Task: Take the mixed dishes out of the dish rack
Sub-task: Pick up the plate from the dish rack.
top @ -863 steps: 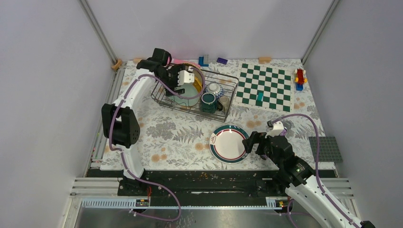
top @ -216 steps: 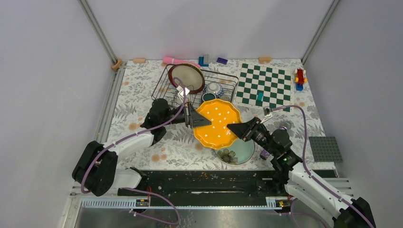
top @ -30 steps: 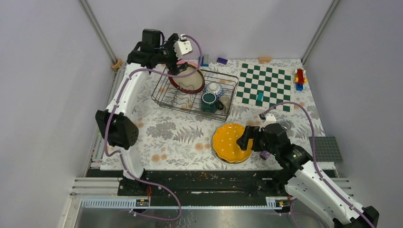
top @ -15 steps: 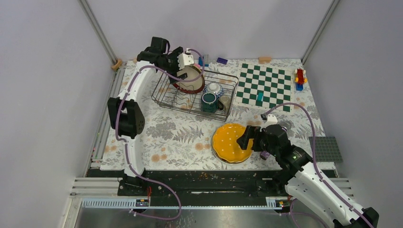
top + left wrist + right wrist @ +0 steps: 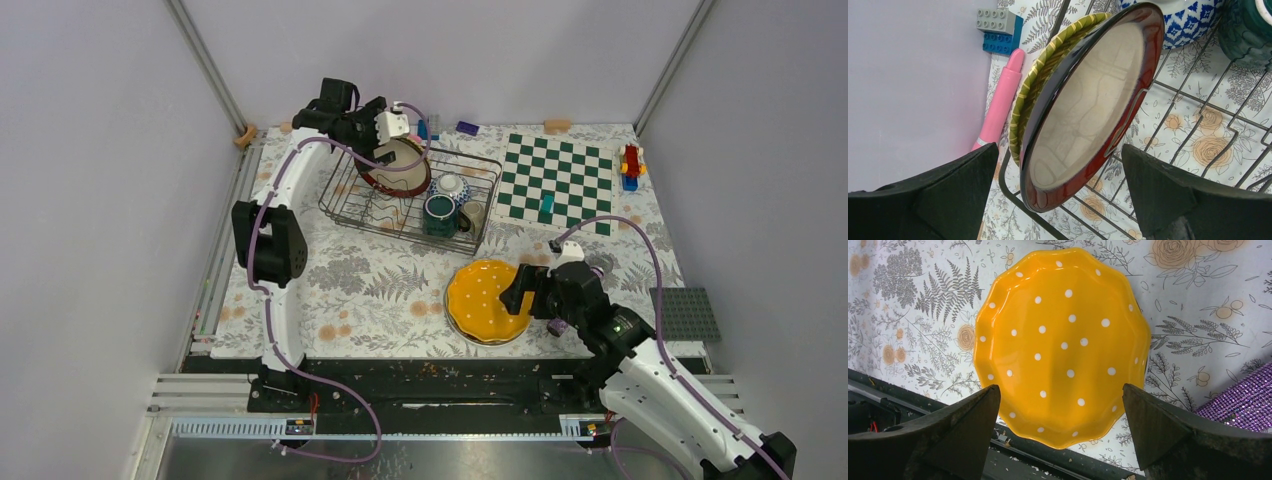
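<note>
The dish rack (image 5: 350, 210) (image 5: 1193, 132) stands at the back left of the table. A cream plate with a dark red rim (image 5: 402, 170) (image 5: 1088, 100) stands upright in it, with a yellow woven-look plate (image 5: 1048, 60) right behind. A dark green mug (image 5: 438, 214) (image 5: 1248, 25), a blue patterned bowl (image 5: 452, 186) (image 5: 1193, 20) and a beige cup (image 5: 473, 213) also sit in the rack. My left gripper (image 5: 380, 155) (image 5: 1058, 192) is open, its fingers straddling the red-rimmed plate's edge without touching it. A yellow dotted plate (image 5: 487, 300) (image 5: 1063, 345) lies flat near the front. My right gripper (image 5: 517, 295) (image 5: 1060, 432) hovers open over its near edge.
A green-and-white chessboard (image 5: 558, 183) with a teal piece (image 5: 545, 207) lies at the back right. A purple cylinder (image 5: 558, 326) (image 5: 1243, 400) lies beside the right gripper. A pink tool (image 5: 1000, 100) and toy bricks (image 5: 998, 30) lie behind the rack. A grey baseplate (image 5: 685, 313) sits far right.
My left gripper has come down from above the rack's back left corner to straddle the red-rimmed plate. The right arm has barely moved.
</note>
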Action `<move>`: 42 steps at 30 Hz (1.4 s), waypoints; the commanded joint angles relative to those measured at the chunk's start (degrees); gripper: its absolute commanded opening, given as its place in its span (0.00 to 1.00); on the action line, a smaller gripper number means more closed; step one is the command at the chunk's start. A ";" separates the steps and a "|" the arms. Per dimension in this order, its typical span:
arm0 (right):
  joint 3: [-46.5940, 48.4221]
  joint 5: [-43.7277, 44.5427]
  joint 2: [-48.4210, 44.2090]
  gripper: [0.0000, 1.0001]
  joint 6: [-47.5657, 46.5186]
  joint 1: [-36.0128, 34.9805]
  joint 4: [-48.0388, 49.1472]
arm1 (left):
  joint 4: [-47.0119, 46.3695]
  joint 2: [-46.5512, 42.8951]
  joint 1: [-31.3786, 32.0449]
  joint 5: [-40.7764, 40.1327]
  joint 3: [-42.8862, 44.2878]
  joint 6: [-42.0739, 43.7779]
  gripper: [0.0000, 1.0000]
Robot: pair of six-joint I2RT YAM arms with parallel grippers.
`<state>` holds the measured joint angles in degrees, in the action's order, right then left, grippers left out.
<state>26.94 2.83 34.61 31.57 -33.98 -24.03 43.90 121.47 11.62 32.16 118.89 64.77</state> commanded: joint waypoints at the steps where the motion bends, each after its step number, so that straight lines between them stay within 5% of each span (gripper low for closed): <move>1: 2.17 1.94 -0.91 0.99 0.61 -0.21 -0.81 | -0.51 0.39 0.14 0.79 0.35 2.00 0.99; 12: 2.66 2.20 -3.85 1.00 1.34 -0.17 -2.82 | -0.48 -0.74 1.83 0.93 -3.08 3.80 0.98; 27: 2.48 2.45 -6.64 1.00 1.96 -0.21 -4.87 | -0.39 -8.87 4.10 -4.91 -9.97 6.45 0.63; 42: 3.05 3.24 -8.83 1.00 2.08 -0.21 -6.50 | -0.40 -7.77 4.42 -7.54 -10.37 7.86 0.54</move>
<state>27.18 4.08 25.85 33.50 -33.98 -29.89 44.23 115.28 16.16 25.82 108.09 71.18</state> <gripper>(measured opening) 0.993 0.561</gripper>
